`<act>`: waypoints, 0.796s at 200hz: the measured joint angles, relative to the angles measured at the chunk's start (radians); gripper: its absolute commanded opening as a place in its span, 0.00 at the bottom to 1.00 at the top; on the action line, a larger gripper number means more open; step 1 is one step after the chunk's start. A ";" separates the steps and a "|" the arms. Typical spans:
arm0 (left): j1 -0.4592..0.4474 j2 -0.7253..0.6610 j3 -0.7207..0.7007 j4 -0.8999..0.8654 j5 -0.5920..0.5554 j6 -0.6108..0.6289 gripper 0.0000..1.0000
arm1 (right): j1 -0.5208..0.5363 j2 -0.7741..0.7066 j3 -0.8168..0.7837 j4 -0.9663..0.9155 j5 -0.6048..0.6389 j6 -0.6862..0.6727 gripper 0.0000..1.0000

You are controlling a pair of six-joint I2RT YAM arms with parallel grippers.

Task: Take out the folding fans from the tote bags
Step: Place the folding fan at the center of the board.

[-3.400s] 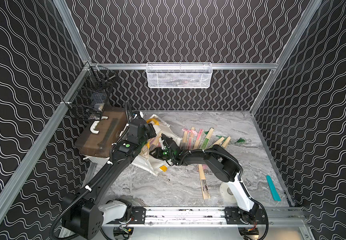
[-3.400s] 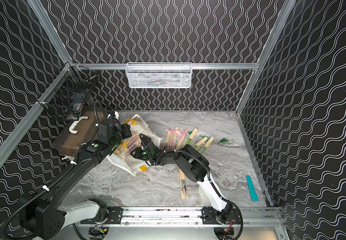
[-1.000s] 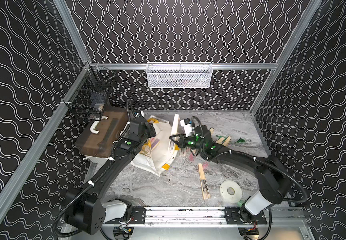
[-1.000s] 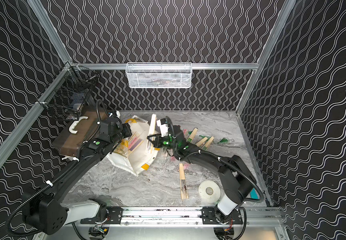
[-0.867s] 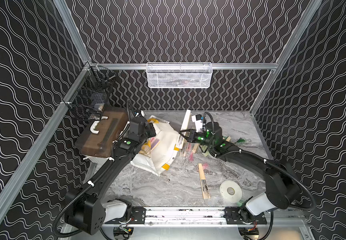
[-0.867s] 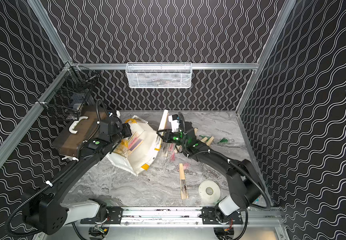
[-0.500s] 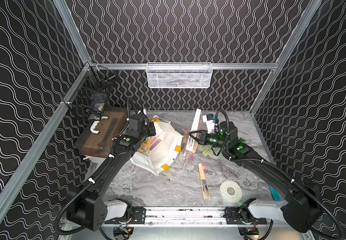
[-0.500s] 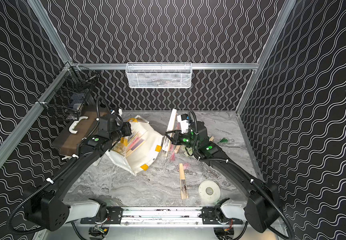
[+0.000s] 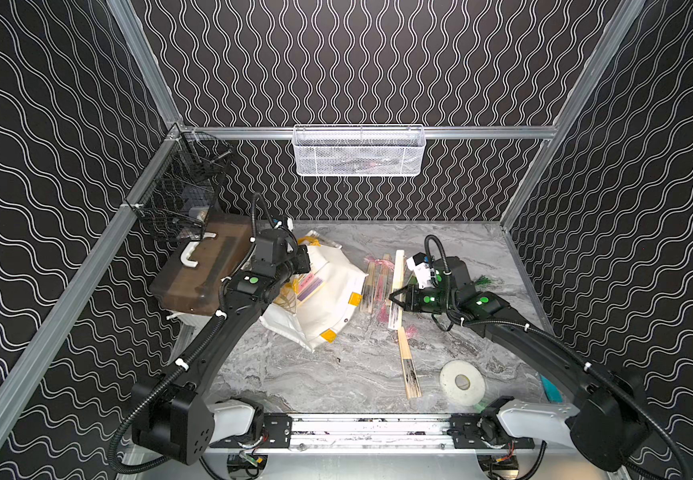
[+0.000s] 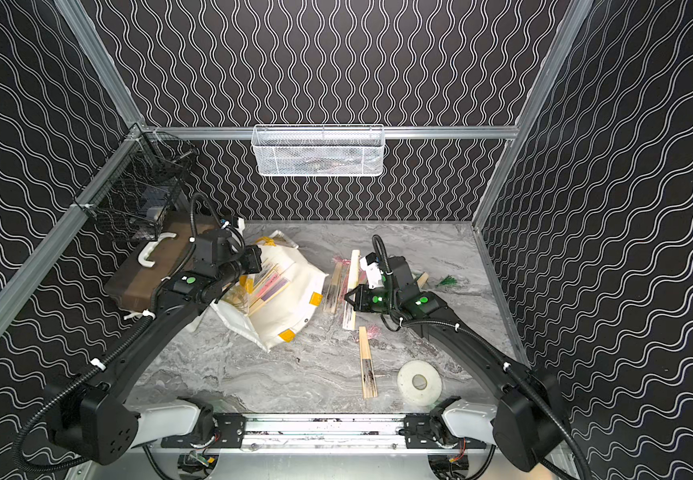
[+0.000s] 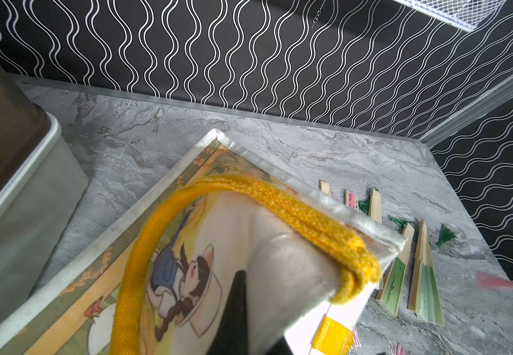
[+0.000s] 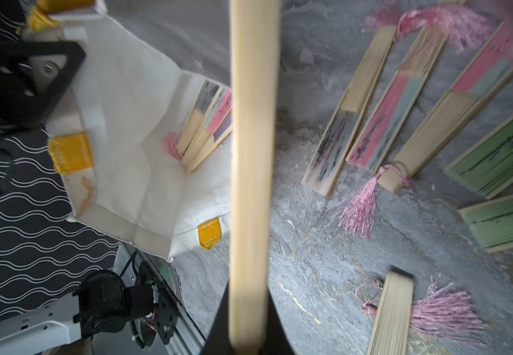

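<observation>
My right tool is pressed together on a pale fan over the loose fans lying right of the white bag, while my left tool pinches the bag's far rim, with more fans showing in its mouth. A careless drop could knock the row askew, and a slipping left pinch would let the cloth sag shut. The grey marbled table looks slick, hemmed in by black wavy walls.

Bright even light; wrist views motion-blurred, foreground soft.
</observation>
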State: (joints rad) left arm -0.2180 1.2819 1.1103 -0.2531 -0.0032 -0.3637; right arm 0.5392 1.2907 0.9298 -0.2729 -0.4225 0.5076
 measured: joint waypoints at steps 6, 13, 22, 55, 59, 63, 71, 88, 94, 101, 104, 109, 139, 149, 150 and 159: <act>0.000 0.002 0.000 0.000 0.004 0.000 0.00 | -0.001 0.018 0.000 -0.010 -0.016 -0.003 0.05; 0.000 0.004 0.000 0.002 0.008 0.000 0.00 | -0.002 0.037 -0.002 -0.019 -0.034 -0.004 0.06; 0.000 0.008 0.000 0.006 0.012 0.000 0.00 | -0.002 0.054 -0.014 -0.018 -0.058 -0.005 0.06; 0.002 0.019 0.000 0.022 0.026 0.000 0.00 | 0.002 0.124 -0.079 -0.011 -0.146 -0.006 0.06; 0.002 0.020 0.000 0.022 0.026 0.000 0.00 | 0.002 0.134 -0.087 -0.010 -0.156 -0.006 0.06; 0.002 0.021 0.000 0.023 0.027 0.000 0.00 | 0.002 0.143 -0.095 -0.005 -0.168 -0.006 0.06; 0.002 0.021 0.000 0.024 0.029 0.000 0.00 | 0.003 0.161 -0.111 0.002 -0.188 -0.005 0.06; 0.002 0.022 0.000 0.025 0.030 0.000 0.00 | 0.012 0.197 -0.138 0.015 -0.227 0.004 0.06; 0.002 0.024 0.001 0.025 0.032 0.000 0.00 | 0.022 0.209 -0.146 0.022 -0.239 0.008 0.06; 0.003 0.026 0.002 0.027 0.033 0.000 0.00 | 0.037 0.221 -0.153 0.029 -0.252 0.008 0.07; 0.003 0.027 0.002 0.027 0.033 -0.001 0.00 | 0.043 0.225 -0.155 0.032 -0.256 0.009 0.07; 0.003 0.028 0.003 0.027 0.033 -0.001 0.00 | 0.057 0.233 -0.159 0.039 -0.264 0.014 0.07; 0.003 0.035 0.004 0.030 0.042 -0.001 0.00 | 0.123 0.272 -0.196 0.092 -0.299 0.060 0.07; 0.003 0.038 0.004 0.032 0.048 -0.001 0.00 | 0.138 0.286 -0.213 0.113 -0.312 0.071 0.07; 0.003 0.039 0.004 0.032 0.048 -0.001 0.00 | 0.140 0.287 -0.214 0.115 -0.312 0.073 0.07; 0.003 0.041 0.004 0.034 0.051 -0.002 0.00 | 0.148 0.301 -0.235 0.140 -0.323 0.093 0.07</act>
State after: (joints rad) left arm -0.2150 1.3228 1.1141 -0.2188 0.0483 -0.3653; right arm 0.6876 1.5913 0.6952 -0.1329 -0.7456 0.6003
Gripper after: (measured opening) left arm 0.064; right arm 0.101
